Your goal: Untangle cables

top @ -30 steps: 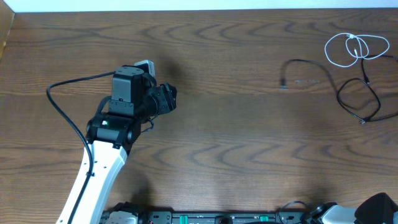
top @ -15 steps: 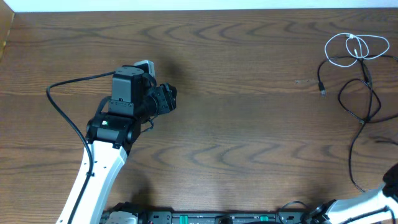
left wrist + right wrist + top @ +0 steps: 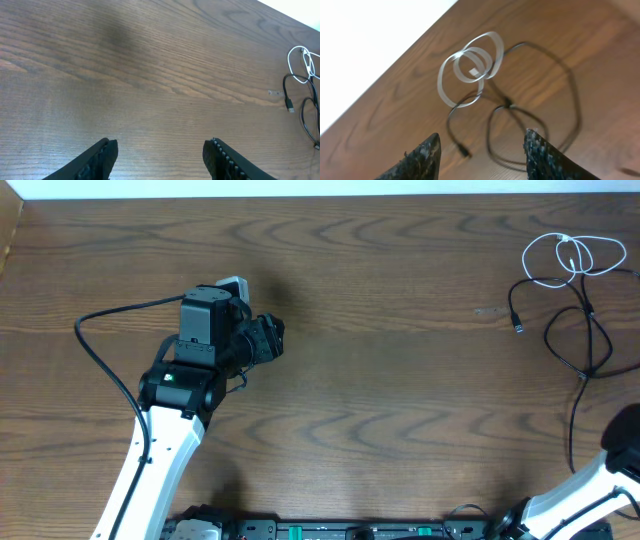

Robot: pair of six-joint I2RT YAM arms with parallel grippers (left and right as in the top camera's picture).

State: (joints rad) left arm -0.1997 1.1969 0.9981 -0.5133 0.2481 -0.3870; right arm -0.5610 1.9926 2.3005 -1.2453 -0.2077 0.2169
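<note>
Presently the tangle lies at the far right of the brown wood-grain worktop [image 3: 380, 390], close to its back edge. A thin white cable [image 3: 572, 252] is wound there in a few overlapping loops, cinched at one spot by what looks like a small tie. Thin black cables [image 3: 589, 308] meet the coil's near side and spread toward the front in slack loops. In the right wrist view these strands cross one another just below the white coil. Which strand passes over which cannot be told; that view is blurred. One small black plug end [image 3: 518, 327] lies free to the left of the loops, touching nothing else, and one long black strand trails down toward the right arm. The right gripper [image 3: 482, 150] hangs above this strand, aimed at the bundle, jaws apart and nothing between them. Judgement: it is placed to look the knot over and pick a strand, and no new grasp is made yet after the earlier lift of a black cable. The left gripper [image 3: 159, 155] is well apart, over bare wood on the left half. Its jaws stand moderately wide with nothing in them, and the cables show only at the far right of its view. It is probably parked there to keep clear. Judgement: task barely begun, with black and white not separated. The free plug end looks the easiest start.
</note>
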